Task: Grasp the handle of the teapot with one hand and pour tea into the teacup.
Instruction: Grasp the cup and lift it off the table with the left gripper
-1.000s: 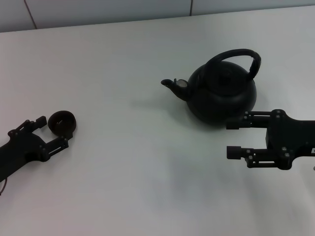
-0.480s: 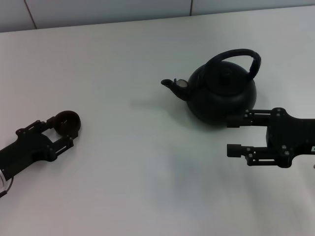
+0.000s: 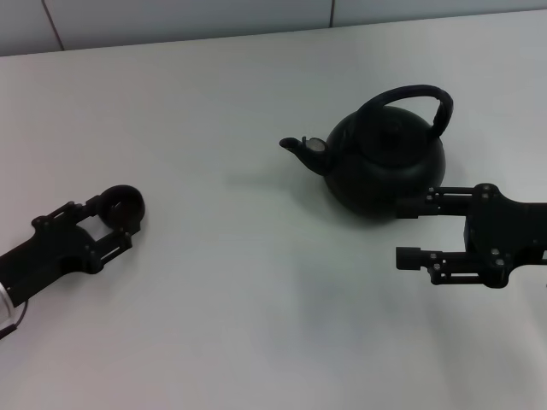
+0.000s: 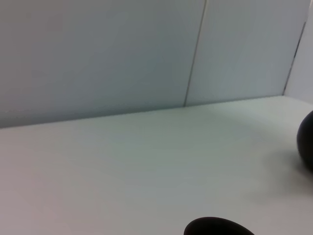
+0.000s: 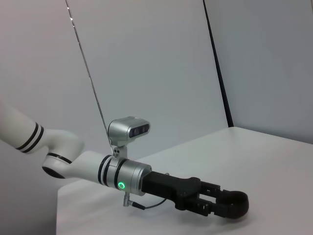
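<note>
The glossy black teapot [image 3: 385,166] stands on the white table right of centre, its arched handle [image 3: 412,94] upright and its spout [image 3: 295,145] pointing to my left. An edge of it shows in the left wrist view [image 4: 308,147]. My left gripper [image 3: 113,224], at the left, is shut on the small dark teacup [image 3: 124,205]. The right wrist view shows that gripper [image 5: 221,204] holding the teacup [image 5: 234,203], and the cup's rim shows in the left wrist view [image 4: 217,227]. My right gripper [image 3: 403,231] is open and empty beside the teapot's near right side. No tea is visible.
The white table [image 3: 239,299] stretches between the cup and the teapot. A pale panelled wall [image 3: 171,21] runs along the table's far edge.
My left gripper has moved slightly to the right and closed on the teacup. The right gripper has barely shifted. The teapot has not moved.
</note>
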Controlling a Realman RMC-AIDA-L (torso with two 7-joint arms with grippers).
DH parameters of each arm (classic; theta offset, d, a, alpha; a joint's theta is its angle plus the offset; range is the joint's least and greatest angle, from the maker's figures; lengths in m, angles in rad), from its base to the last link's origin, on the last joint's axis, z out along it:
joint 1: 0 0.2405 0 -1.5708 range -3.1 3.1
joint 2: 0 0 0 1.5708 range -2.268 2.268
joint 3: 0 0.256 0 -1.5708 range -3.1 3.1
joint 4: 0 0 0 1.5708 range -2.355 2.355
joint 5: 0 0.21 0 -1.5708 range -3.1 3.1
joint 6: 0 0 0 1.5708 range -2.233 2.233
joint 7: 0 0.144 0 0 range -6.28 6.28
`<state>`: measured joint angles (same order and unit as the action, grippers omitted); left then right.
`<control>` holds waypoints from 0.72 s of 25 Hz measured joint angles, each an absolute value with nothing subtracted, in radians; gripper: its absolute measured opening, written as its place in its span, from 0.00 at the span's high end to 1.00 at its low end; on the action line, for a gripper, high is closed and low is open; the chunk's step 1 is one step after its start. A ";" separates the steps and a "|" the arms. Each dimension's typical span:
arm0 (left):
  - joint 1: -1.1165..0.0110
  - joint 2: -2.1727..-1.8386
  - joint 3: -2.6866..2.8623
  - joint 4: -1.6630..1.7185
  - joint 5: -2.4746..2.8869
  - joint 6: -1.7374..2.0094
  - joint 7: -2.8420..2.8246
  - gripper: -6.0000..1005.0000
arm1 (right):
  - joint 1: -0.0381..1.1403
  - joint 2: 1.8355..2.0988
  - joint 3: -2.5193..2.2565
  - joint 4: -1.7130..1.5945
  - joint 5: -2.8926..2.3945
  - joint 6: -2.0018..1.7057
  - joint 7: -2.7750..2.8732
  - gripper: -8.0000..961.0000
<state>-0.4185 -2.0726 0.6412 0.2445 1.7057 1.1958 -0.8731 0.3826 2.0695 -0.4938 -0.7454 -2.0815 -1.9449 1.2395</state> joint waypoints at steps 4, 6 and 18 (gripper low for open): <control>-0.445 -2.073 0.641 0.223 1.706 1.225 -0.876 0.33 | 0.385 2.069 -0.494 -0.746 -2.081 -1.945 1.239 0.29; -0.462 -2.074 0.641 0.208 1.706 1.243 -0.873 0.33 | 0.385 2.069 -0.494 -0.746 -2.081 -1.945 1.239 0.29; -0.530 -2.079 0.656 0.121 1.712 1.260 -0.852 0.33 | 0.387 2.073 -0.494 -0.744 -2.082 -1.945 1.239 0.29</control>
